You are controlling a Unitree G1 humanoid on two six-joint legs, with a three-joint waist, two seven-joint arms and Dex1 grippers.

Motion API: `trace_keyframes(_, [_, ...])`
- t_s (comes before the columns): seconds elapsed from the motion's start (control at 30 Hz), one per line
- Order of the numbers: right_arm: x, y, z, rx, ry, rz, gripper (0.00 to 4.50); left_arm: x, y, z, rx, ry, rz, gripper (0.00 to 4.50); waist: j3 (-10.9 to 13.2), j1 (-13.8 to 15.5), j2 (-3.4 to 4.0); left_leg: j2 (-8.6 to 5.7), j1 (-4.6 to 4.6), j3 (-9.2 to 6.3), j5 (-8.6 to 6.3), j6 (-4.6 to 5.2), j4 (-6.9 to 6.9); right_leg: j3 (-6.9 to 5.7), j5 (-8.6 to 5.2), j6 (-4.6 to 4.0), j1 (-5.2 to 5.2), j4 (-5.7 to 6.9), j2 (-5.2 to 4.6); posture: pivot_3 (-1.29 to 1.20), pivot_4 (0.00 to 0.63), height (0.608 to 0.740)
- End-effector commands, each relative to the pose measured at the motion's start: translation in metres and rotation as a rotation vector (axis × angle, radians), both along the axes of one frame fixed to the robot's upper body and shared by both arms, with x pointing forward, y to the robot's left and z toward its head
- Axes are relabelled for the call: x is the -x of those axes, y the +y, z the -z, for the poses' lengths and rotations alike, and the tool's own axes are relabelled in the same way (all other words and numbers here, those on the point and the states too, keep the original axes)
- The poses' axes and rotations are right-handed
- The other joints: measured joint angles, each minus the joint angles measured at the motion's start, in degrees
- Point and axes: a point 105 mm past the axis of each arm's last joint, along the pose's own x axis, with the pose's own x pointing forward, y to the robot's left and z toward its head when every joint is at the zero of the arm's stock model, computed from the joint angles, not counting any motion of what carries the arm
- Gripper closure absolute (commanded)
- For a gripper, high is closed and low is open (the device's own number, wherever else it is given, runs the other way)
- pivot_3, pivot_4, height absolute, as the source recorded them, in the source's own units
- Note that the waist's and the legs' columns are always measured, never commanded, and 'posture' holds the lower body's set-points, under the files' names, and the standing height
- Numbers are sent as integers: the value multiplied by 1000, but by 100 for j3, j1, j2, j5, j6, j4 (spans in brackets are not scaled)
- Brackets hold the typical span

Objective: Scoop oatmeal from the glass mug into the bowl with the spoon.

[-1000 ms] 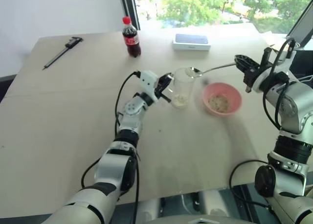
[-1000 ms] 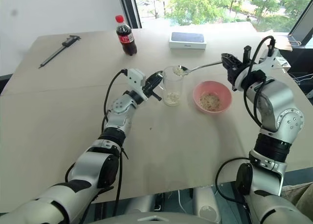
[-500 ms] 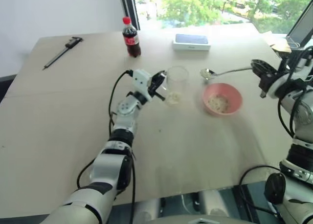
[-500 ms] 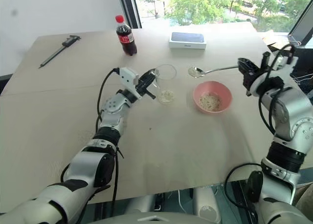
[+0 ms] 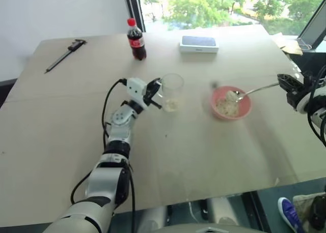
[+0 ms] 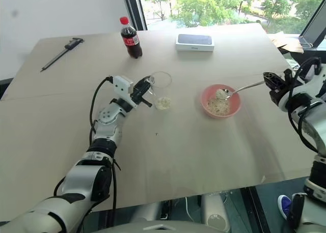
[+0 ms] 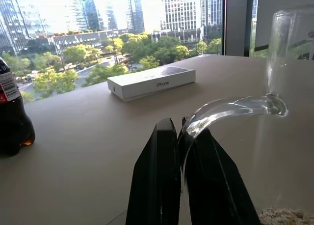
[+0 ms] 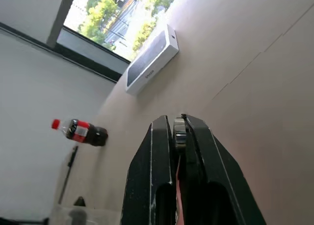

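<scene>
Over the pink bowl the right gripper, fingers clamped on the spoon, scooped oatmeal up, while the left gripper pinched the glass mug handle to steady it on the worktop

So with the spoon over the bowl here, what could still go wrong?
1. The spoon is held at its far handle end by the right claw, so oatmeal could fall past the pink bowl rim.
2. The left claw pinches only the glass mug by its handle; it may tip.
</scene>
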Motion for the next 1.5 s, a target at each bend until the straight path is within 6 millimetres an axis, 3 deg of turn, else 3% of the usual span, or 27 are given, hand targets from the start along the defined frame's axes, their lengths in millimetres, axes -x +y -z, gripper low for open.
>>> trace_keyframes(0.03, [5,23,-25,261,-150,-96,4500,4,7,-18,12,-66,-14,4481,0,4,0,0,0,-2,0,0,0,-1,0,0,0,-1,0,0,150,740])
trace_keyframes(0.27, [9,60,-51,724,-404,-227,4500,10,9,-24,14,-80,-38,4481,0,32,-1,-1,-3,-5,0,0,5,-3,1,2,-1,-4,-2,0,150,740])
trace_keyframes(0.4, [19,81,-55,994,-569,-352,4500,8,21,-27,-6,-83,-163,4481,0,56,-1,-2,-6,-9,1,-3,5,-9,1,3,-3,-10,-2,0,150,740])
trace_keyframes(0.53, [19,81,-57,1059,-620,-382,4500,17,22,-32,1,-86,-175,4481,0,100,-2,-2,-6,-8,10,-20,6,-8,2,4,-2,-10,-3,0,150,740])
trace_keyframes(0.63, [9,65,-60,985,-578,-309,4500,24,19,-32,5,-80,-168,4481,0,142,-3,-1,-5,-10,14,-26,6,-8,2,4,-2,-10,-6,0,150,740])
trace_keyframes(0.73, [-1,59,-82,674,-560,-227,4500,31,12,-30,33,-67,-153,4481,0,156,-4,-3,-5,-11,14,-27,7,-8,2,3,-1,-9,-11,0,150,740])
trace_keyframes(0.87, [-1,92,-112,332,-597,-308,4500,32,4,-23,80,-36,-153,4481,0,124,-2,-5,-5,-10,15,-28,6,-4,4,4,-3,-6,-14,0,150,740])
trace_keyframes(0.97, [1,120,-120,172,-569,-391,4500,31,-2,-15,93,-9,-148,4481,-2,127,1,-1,-1,-9,15,-28,3,-1,4,4,-6,-2,-11,0,150,740])
trace_keyframes(1.2, [2,165,-97,185,-472,-527,4500,32,-11,-10,103,-2,-128,4481,-4,161,-1,-12,-16,-14,14,-26,8,-12,4,5,-6,-12,-23,0,150,740])
trace_keyframes(1.5, [0,196,-66,310,-400,-625,4500,35,-9,-6,102,-2,-135,4481,-4,108,0,-10,-9,-13,13,-26,8,-13,4,5,-5,-4,-16,0,150,740])
